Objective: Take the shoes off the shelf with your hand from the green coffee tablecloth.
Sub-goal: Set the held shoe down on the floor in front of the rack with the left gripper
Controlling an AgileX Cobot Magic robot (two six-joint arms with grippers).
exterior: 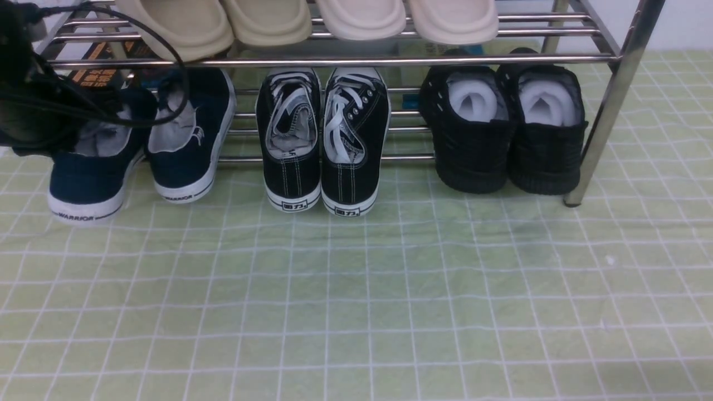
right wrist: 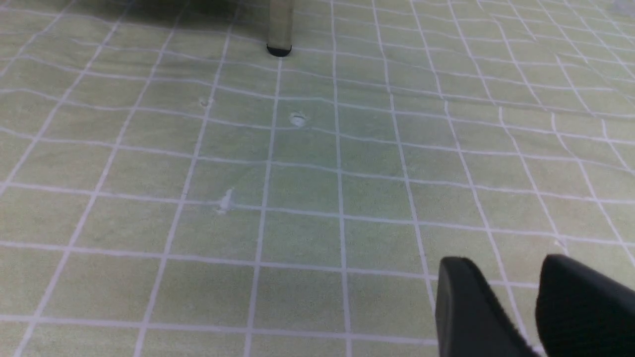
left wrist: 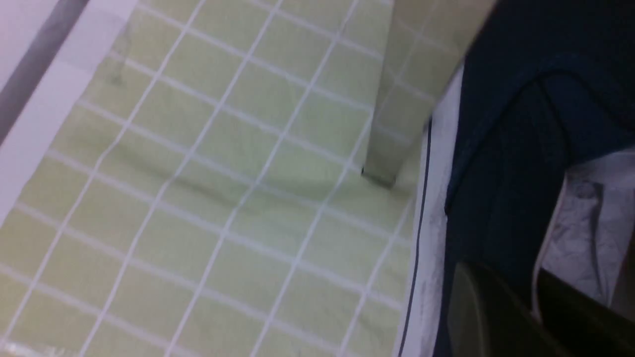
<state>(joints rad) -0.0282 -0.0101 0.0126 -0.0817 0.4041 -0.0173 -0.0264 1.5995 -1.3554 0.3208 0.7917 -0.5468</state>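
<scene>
**Left fingers pinch a navy shoe at the shelf's 9 o'clock end**

We see the navy shoes (exterior: 186, 150) on the lower tier of the chrome shelf (exterior: 334, 60), at 9 o'clock from the black lace-ups (exterior: 326, 139). Their heels are above the green tablecloth (exterior: 390, 289). Our left gripper (left wrist: 533, 302) reaches into the pair's 9 o'clock shoe. Its fingers (left wrist: 476, 312) are closed on the side wall, one outside and one inside by the white paper (left wrist: 590, 223). Our right gripper (right wrist: 511, 263) hovers over the cloth, fingers slightly apart, holding nothing.
</scene>
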